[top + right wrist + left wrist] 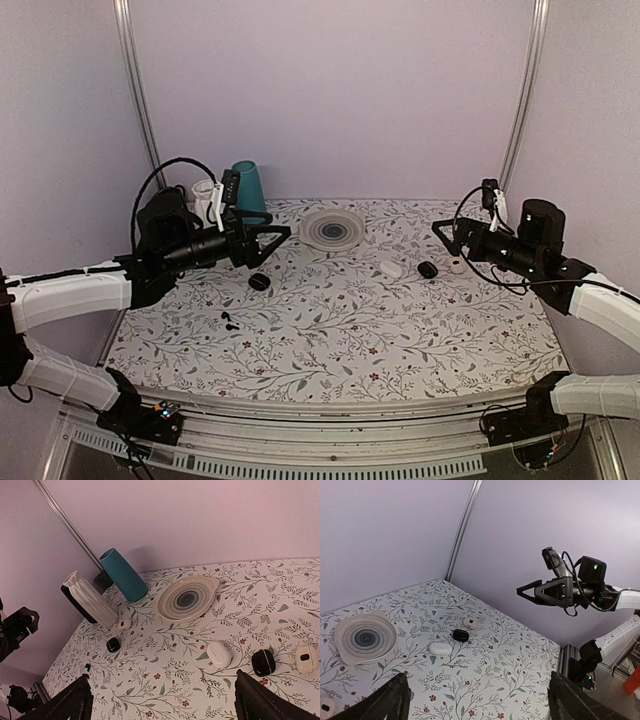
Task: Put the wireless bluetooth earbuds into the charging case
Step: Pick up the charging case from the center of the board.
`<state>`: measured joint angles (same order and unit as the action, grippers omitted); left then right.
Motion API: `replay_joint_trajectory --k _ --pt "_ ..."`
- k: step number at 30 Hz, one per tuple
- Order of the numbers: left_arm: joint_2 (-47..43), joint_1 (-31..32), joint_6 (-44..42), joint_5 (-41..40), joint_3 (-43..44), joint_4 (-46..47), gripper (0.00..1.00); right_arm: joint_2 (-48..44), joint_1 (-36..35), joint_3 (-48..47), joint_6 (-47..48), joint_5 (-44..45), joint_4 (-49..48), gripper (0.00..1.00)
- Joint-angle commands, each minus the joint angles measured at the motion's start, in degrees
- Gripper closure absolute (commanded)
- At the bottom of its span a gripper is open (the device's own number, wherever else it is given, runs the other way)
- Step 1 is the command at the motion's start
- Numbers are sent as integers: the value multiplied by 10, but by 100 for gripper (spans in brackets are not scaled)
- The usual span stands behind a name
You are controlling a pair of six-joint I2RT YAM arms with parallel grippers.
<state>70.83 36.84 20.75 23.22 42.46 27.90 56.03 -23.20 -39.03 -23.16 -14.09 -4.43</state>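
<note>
Judging by the layout, nothing is yet done: the earbuds [228,320] are seen loose, left of and nearer than the striped plate [332,229], and the charging case [428,269], seemingly closed, right of it. The left gripper [275,245] and right gripper [440,238] are held spread, empty.

White arms [70,295], black fingers [270,228], looped cables [178,160]

Table [400,340] under my arms, floral cloth. Top view, upper centre: ringed plate [332,229]. Upper left: teal cup [247,187], white ribbed vase [205,200] beside it. Right of centre, in row: white oval pebble [391,269], charging case [428,269], small cream object [457,266]. Left of centre: black knob [260,281]; lower left of it, earbuds [228,320], dark specks.
</note>
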Motion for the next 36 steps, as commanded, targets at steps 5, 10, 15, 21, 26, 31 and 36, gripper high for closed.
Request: replay_joint_trajectory --k 5,10,15,21,26,31,36 --pt "-11 -10 -8 -11 -12 -2 4 13 -2 -21 0 0 -3 1" --pt "-10 -12 -4 -18 -17 -2 4 33 -2 -27 3 1 3 1" --pt "-7 -19 7 -77 -24 -30 4 49 -2 -28 -3 35 8 1" --pt "6 -38 32 -147 -34 -91 4 87 -2 -44 -10 58 30 1" --pt "18 -56 54 -179 -53 -113 4 105 -2 -46 -6 47 28 1" --pt "57 -76 64 -183 -49 -136 4 111 -3 -42 -8 34 26 1" --pt "110 -80 50 -215 -19 -181 4 105 -4 -41 -8 35 33 1"
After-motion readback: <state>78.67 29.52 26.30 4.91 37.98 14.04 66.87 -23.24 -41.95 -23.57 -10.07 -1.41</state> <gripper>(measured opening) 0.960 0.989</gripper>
